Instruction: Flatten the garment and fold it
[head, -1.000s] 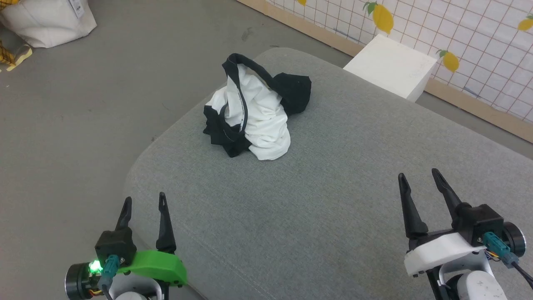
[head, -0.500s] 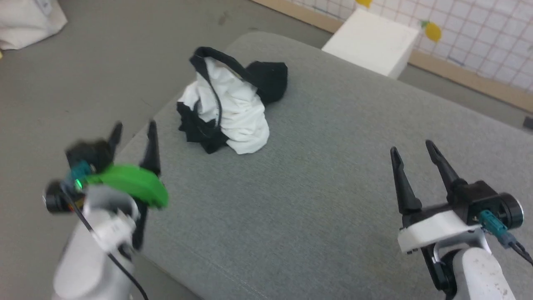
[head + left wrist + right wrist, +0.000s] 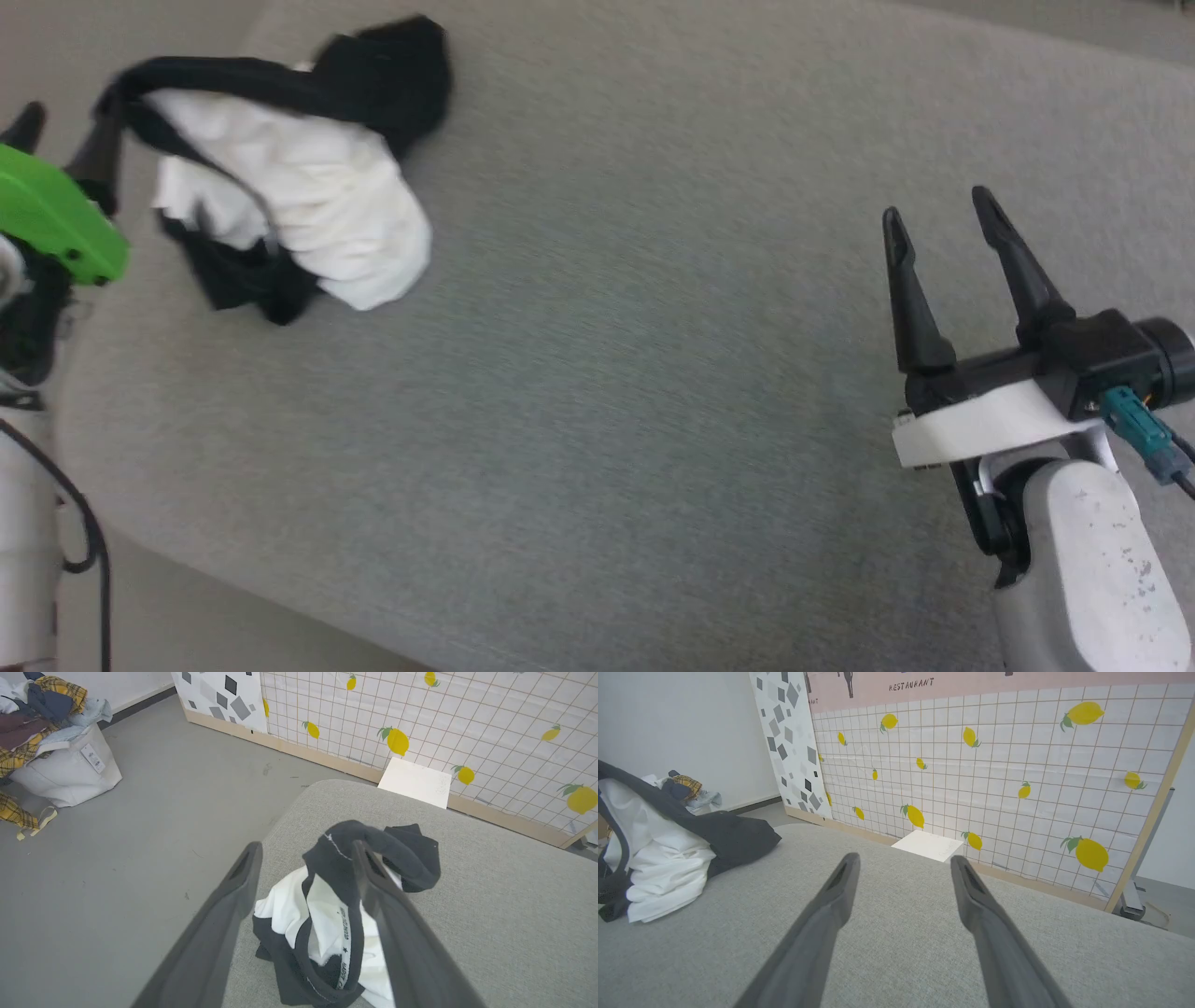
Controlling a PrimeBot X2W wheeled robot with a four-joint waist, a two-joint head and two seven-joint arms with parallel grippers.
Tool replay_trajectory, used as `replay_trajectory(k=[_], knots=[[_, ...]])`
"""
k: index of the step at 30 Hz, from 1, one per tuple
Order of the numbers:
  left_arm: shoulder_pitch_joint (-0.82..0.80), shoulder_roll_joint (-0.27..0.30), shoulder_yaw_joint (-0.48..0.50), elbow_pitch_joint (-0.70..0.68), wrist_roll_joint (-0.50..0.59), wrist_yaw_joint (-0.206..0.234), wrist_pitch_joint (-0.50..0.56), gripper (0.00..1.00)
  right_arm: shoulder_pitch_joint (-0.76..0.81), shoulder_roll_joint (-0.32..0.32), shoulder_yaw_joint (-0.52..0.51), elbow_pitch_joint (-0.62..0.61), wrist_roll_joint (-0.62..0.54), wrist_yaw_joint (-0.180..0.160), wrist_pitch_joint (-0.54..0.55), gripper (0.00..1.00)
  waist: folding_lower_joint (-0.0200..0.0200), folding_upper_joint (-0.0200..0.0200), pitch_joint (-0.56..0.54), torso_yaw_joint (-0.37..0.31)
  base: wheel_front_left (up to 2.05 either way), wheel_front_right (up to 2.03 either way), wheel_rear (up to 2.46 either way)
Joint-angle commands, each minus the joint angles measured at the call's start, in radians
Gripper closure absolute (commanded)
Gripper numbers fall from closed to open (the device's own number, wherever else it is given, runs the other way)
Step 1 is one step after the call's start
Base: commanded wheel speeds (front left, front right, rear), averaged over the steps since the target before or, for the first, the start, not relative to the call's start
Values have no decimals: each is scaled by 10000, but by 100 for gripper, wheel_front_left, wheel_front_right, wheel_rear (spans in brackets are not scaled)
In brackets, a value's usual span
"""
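The garment (image 3: 308,196) lies crumpled in a heap on the grey cushion (image 3: 653,392), white body bunched up with black sleeves and a black collar loop arching over it. My left gripper (image 3: 65,131), on its green mount, stands open right at the heap's left edge, its near fingertip by the end of the black loop; whether it touches, I cannot tell. In the left wrist view the garment (image 3: 327,924) sits just beyond the open left gripper (image 3: 304,848). My right gripper (image 3: 936,210) is open over bare cushion far to the right. The right wrist view has the garment (image 3: 658,858) off to the left of the open right gripper (image 3: 904,858).
The cushion's rounded edge drops to the grey floor (image 3: 140,812) just left of the garment. A white box (image 3: 416,781) stands against the lemon-patterned wall (image 3: 994,779) beyond the cushion. A white bag (image 3: 60,774) full of clothes sits on the floor.
The head camera has tipped down and turned, shifting the whole picture. My left gripper has come up from the cushion's near edge to the garment's left side. The garment has kept its shape.
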Motion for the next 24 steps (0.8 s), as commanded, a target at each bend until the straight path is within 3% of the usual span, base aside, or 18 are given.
replay_trajectory(k=[1, 8, 16, 18, 20, 21, 24], knots=[[-126, 147, 82, -71, -202, 126, 373, 0, -233, -8, 26, 33, 34, -17, -100, 0, -2, 0, 2407, -2157, 0, 0, 0], [222, 431, 566, -236, -505, 1110, 1705, 0, -865, -8, 254, 239, 211, -17, -397, 0, -2, 0, 3482, -2723, 0, 0, 0], [977, 58, 732, 120, -730, 2373, 2937, 0, -1204, -8, 363, 641, 364, -17, -607, 0, -2, 0, 3737, -2852, 0, 0, 0], [1159, -43, 650, 109, -782, 2493, 3216, 0, -1220, -8, 344, 766, 396, -17, -637, 0, -2, 0, 3582, -2827, 0, 0, 0], [1288, 50, 593, -29, -636, 2484, 3101, 77, -1216, -8, 329, 871, 431, -17, -664, 0, -2, 0, 3356, -2799, 0, 0, 0], [1310, 149, 600, -94, -475, 2470, 2829, 100, -1201, -8, 325, 926, 456, -17, -677, 0, -2, 0, 3191, -2786, 0, 0, 0], [1256, 532, 673, -258, 231, 2369, 1328, 100, -1094, -8, 308, 1115, 587, -17, -712, 0, -2, 0, 2539, -2759, 0, 0, 0]])
